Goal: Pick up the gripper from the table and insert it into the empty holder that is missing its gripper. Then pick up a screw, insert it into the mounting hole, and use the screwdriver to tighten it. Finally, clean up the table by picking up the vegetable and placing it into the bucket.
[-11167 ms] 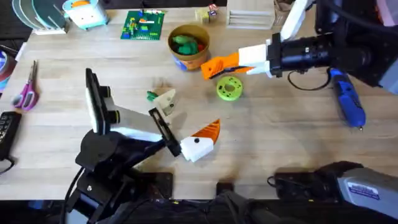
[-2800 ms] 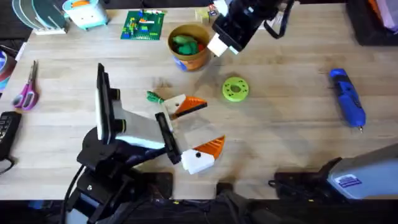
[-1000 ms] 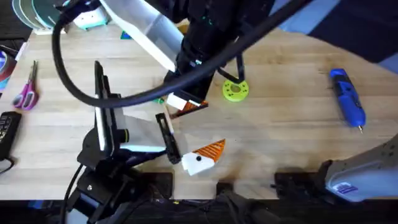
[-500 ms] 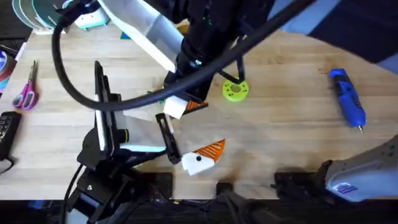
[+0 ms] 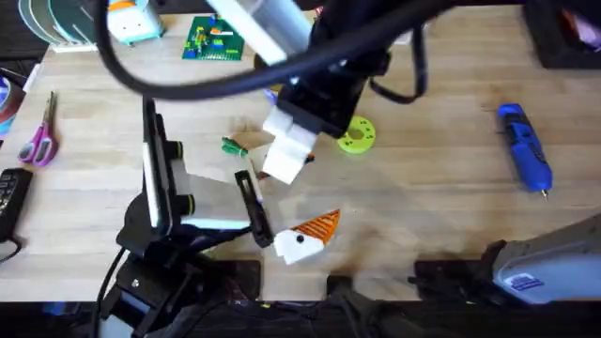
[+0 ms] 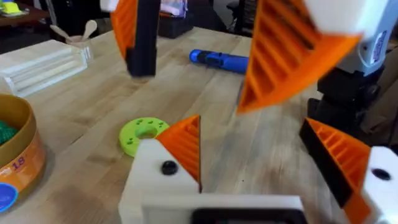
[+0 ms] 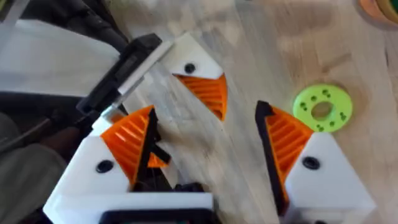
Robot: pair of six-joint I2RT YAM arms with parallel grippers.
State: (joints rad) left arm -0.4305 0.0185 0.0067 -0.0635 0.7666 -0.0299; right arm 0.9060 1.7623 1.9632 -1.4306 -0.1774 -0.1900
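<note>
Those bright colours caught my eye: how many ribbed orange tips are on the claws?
4 orange tips. Two on the left claw: one beside the green disc, one opposite. Two on the right claw above them. Others could be hidden.

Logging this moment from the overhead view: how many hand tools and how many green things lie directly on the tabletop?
Hand tools: 2, the blue screwdriver and the pink-handled scissors
Green things: 3, the lime-green disc, the dark-green vegetable and the green brick plate
Total: 5
</note>
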